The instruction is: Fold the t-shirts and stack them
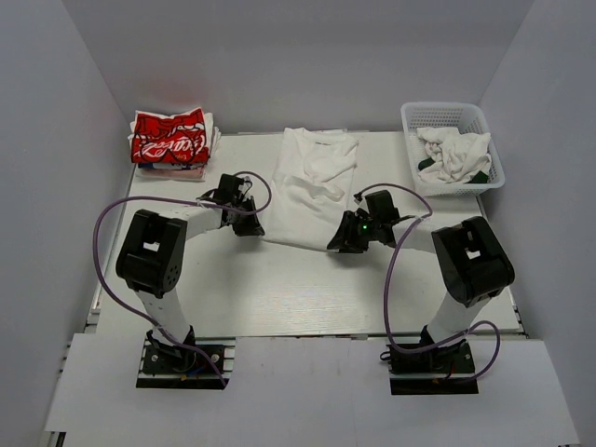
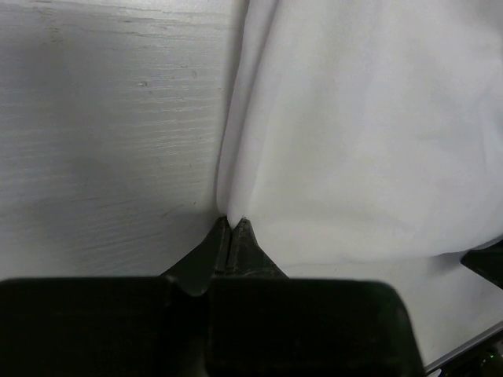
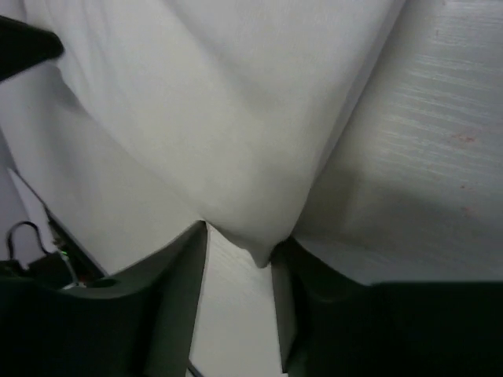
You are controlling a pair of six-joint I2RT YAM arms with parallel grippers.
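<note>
The white t-shirt (image 1: 307, 186) lies at the centre of the table (image 1: 279, 289). The left gripper (image 2: 230, 224) is clenched on its near left corner. The right gripper (image 3: 240, 255) straddles its near right corner, jaws apart, not clamped. The red t-shirt (image 1: 168, 138) tops the far-left stack.

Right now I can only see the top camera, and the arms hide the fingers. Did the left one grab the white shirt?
Observer: Yes. The left wrist view shows the left gripper shut on a corner of the white shirt.
Operator: And the right one?
Observer: Not yet. In its wrist view the right gripper is open. The shirt's other corner sits between its fingers, with a gap showing beside the cloth.
</note>
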